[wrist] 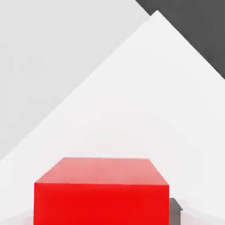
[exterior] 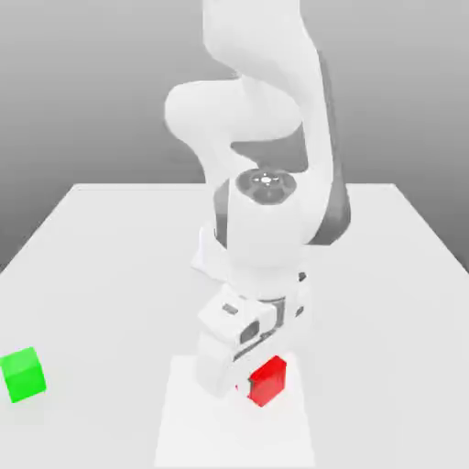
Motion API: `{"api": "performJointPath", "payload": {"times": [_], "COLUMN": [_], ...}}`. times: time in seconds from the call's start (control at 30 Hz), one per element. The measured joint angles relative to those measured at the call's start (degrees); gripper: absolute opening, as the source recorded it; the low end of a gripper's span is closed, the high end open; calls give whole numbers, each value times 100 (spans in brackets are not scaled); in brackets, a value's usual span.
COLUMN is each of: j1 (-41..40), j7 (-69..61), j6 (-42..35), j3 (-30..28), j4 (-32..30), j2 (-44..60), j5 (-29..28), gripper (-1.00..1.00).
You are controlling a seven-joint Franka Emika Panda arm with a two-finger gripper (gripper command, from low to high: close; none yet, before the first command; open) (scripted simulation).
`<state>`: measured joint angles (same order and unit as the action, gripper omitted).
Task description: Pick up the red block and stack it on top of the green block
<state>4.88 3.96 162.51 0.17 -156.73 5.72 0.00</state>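
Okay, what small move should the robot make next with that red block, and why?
Probably a short lift straight up: the tool looks closed on the red block, while the green block sits apart, towards the exterior view's left.

Smooth, matt red block (exterior: 267, 381)

In these pictures I can read no text, no label and no brand. Also no number and no sign is readable, neither in the exterior view nor in the hand view.
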Motion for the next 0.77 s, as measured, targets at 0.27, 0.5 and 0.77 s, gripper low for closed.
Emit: {"api": "performJointPath", "payload": {"times": [0.27,0.5,0.77], "j1": [-1542,-2939,-3234], "j7": [-288,-602,-1005], "j6": [-817,-1307,-579], "j3": [-732,-1560,-1340], "j4": [600,1362,1491], "j2": [-204,99,993], "j5": [178,373,909], "gripper": [-100,-100,100]}}
